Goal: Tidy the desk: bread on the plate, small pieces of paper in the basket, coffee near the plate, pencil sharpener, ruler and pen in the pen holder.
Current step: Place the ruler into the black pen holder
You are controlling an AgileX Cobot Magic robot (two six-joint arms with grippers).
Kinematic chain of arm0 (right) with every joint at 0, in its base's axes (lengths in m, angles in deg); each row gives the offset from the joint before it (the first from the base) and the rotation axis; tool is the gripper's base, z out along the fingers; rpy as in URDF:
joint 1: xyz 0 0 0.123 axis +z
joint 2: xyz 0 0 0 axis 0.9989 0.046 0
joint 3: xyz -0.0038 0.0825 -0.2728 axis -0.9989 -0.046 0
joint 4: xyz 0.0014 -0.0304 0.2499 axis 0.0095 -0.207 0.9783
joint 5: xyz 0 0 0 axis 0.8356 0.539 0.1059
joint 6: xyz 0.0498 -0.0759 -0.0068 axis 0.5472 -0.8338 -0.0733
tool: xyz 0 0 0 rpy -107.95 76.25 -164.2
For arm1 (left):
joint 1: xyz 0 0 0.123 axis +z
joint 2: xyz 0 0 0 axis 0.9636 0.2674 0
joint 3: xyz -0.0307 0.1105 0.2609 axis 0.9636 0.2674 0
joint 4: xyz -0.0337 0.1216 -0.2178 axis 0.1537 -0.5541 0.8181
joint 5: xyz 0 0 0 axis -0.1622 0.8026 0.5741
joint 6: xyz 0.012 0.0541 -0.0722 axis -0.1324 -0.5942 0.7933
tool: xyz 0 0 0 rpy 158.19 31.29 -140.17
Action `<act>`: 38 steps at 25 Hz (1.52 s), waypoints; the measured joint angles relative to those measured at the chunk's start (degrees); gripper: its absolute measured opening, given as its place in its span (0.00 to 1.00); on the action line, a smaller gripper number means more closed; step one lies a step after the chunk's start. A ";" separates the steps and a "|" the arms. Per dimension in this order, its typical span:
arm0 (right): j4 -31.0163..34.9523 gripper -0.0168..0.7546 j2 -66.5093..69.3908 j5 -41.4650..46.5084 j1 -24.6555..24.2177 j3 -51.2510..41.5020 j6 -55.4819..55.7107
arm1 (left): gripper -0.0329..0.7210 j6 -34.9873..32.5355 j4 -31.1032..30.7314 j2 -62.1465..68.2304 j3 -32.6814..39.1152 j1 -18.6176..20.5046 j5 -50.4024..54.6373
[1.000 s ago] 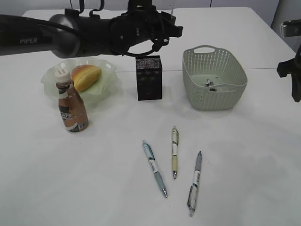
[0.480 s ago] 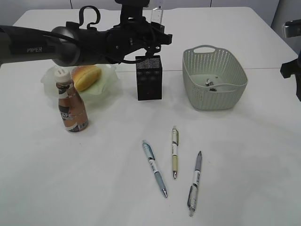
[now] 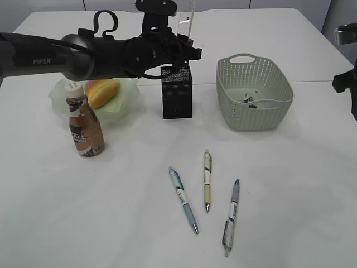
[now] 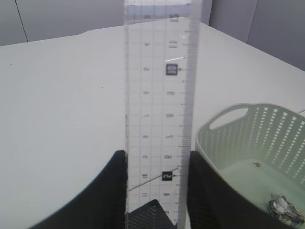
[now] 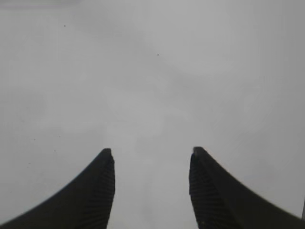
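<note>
My left gripper (image 3: 179, 46) reaches in from the left and is shut on the clear ruler (image 3: 186, 21), which stands upright just above the black mesh pen holder (image 3: 177, 92). In the left wrist view the ruler (image 4: 159, 95) fills the gap between the jaws of the left gripper (image 4: 157, 160), with the pen holder's corner (image 4: 150, 217) below. Three pens (image 3: 207, 180) lie on the desk (image 3: 111, 212) in front. The bread (image 3: 102, 91) lies on the plate (image 3: 125, 106), the coffee (image 3: 85, 120) beside it. Paper (image 3: 249, 99) lies in the basket (image 3: 281, 84). The pencil sharpener is out of view. My right gripper (image 5: 151, 152) is open over bare tabletop.
The basket (image 4: 267, 143) sits right of the pen holder, with a paper wad (image 4: 283, 210) inside. Part of the right arm (image 3: 347, 84) shows at the desk's right edge. The coffee bottle stands in front of the plate's left side.
The left gripper has shifted left and turned, bringing the ruler upright over the pen holder. The right arm has drawn slightly towards the right edge.
</note>
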 joint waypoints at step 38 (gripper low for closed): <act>-0.13 0.54 0.00 0.00 0.00 0.00 0.00 | 0.38 0.00 0.00 4.93 0.00 0.58 -7.55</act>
